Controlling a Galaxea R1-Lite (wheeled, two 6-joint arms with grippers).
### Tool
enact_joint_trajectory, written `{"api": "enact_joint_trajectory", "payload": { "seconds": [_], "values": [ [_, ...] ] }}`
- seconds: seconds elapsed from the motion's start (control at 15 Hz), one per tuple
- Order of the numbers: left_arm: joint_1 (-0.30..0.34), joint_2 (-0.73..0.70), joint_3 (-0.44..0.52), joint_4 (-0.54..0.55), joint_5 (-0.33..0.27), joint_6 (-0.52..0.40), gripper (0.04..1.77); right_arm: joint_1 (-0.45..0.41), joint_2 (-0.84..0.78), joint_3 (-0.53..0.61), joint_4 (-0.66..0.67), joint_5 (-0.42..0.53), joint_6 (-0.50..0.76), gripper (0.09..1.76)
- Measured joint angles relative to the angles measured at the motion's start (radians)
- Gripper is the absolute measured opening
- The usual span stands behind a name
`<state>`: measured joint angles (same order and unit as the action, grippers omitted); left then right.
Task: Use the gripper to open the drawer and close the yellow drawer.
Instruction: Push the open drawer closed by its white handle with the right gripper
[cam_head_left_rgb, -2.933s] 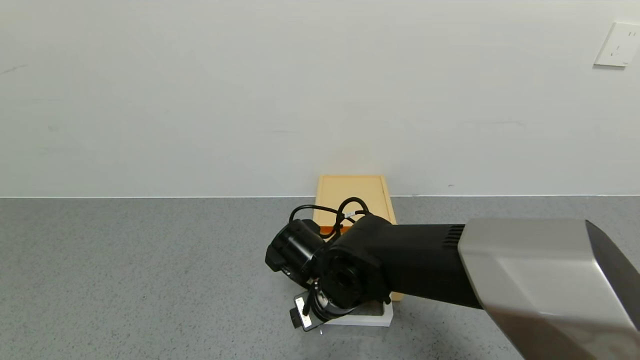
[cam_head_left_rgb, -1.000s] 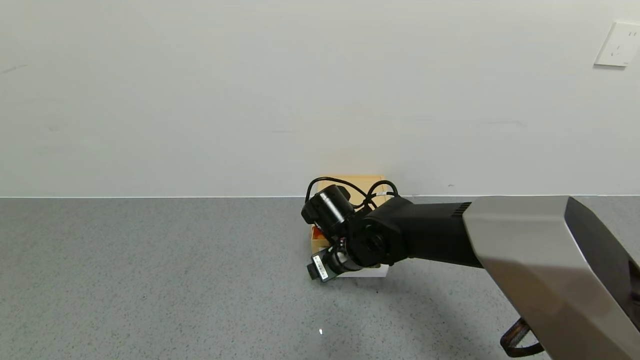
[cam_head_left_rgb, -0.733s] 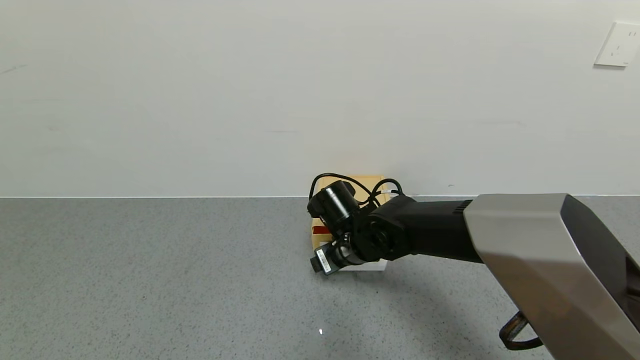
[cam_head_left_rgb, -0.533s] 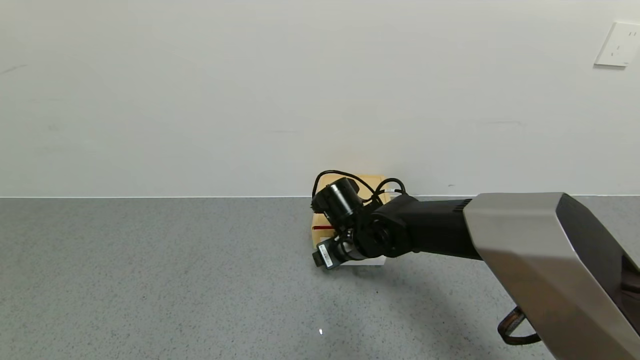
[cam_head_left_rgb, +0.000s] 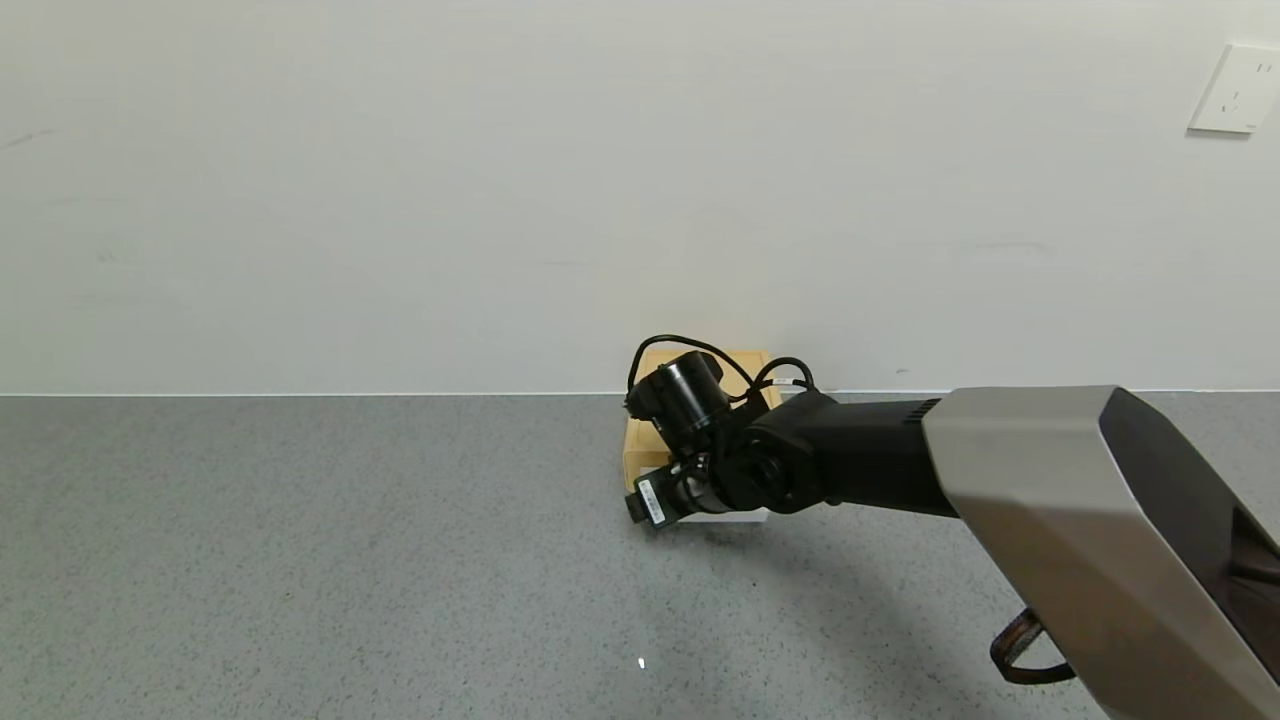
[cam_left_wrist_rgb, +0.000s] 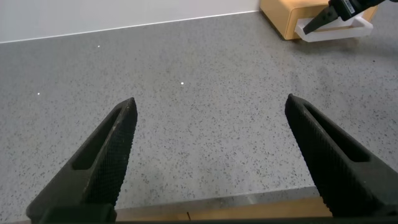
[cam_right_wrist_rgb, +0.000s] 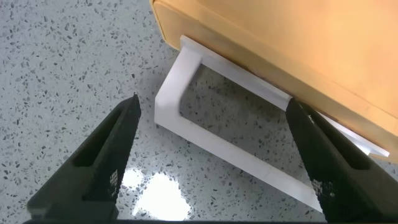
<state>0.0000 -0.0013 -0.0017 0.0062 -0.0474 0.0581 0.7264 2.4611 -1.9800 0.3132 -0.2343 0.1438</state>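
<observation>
Against the wall on the grey speckled worktop (cam_head_left_rgb: 300, 560), the pale yellow plastic drawer (cam_right_wrist_rgb: 298, 43) sits closed, its white loop handle (cam_right_wrist_rgb: 205, 134) lying crosswise just ahead of the right black two-fingered pincer (cam_right_wrist_rgb: 214, 155), spread wide and empty.

pale yellow-orange drawer (cam_right_wrist_rgb: 292, 43) looks pushed all the way in, flush with its flat yellow case (cam_head_left_rgb: 700, 362) sitting against the wall; its white loop handle (cam_right_wrist_rgb: 205, 134) sticks out flat over the grey speckled surface
</observation>
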Motion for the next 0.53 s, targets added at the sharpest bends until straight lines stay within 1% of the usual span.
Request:
{"api": "enact_joint_trajectory", "payload": {
  "seconds": [0.27,0.53],
  "values": [
    [0.0,0.0,0.0,0.0,0.0,0.0,1.72,-0.006,0.005,0.0,-0.021,0.001,-0.016,1.71],
    [0.0,0.0,0.0,0.0,0.0,0.0,1.72,-0.001,-0.004,0.005,-0.004,0.004,-0.016,1.71]
  ]
}}
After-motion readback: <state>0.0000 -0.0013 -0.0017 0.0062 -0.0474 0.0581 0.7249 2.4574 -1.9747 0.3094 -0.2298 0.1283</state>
